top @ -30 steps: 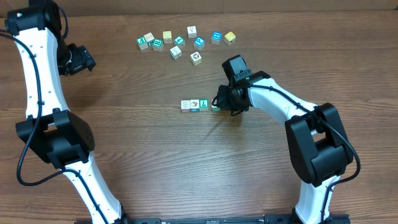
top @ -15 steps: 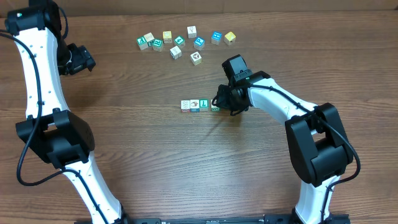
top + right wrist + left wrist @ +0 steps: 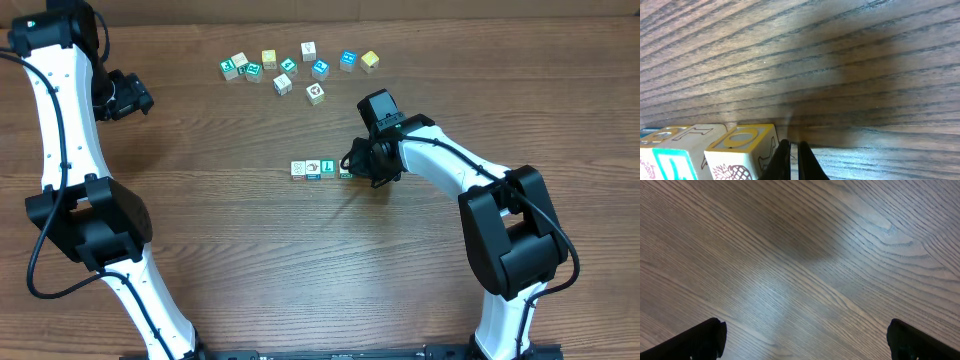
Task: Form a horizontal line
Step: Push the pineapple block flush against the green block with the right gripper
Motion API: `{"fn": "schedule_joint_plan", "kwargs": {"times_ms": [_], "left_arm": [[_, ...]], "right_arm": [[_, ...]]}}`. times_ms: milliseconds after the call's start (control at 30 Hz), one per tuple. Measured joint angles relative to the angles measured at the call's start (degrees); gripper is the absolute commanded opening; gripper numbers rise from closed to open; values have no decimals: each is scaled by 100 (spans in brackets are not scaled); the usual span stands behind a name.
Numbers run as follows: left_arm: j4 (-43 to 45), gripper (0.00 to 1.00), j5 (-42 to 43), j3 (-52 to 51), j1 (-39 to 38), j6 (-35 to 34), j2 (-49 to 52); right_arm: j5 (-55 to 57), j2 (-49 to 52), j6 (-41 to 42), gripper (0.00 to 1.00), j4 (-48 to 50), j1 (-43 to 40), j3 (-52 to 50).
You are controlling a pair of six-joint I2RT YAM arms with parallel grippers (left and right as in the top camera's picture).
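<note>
The horizontal line is a short row of small whitish cubes at the middle of the table, edge to edge but for a small gap before the right-end one. Its right-end cube is partly hidden under my right gripper. In the right wrist view this cube has a yellow-ringed top and a pineapple on its side. My right gripper is shut with nothing between its fingers, its tips low against that cube's right side. My left gripper hovers far off at the back left. Seen from the left wrist, the left gripper is open over bare wood.
A loose scatter of several similar cubes lies along the back of the wooden table, behind the row. The right arm reaches in from the front right. The left arm stands along the left side.
</note>
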Motion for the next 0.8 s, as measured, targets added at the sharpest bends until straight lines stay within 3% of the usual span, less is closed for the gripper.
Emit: {"fn": "schedule_joint_plan", "kwargs": {"times_ms": [800], "left_arm": [[0,99,0,0,0,0,0]], "right_arm": [[15,0,-52,4,247,151,0]]}}
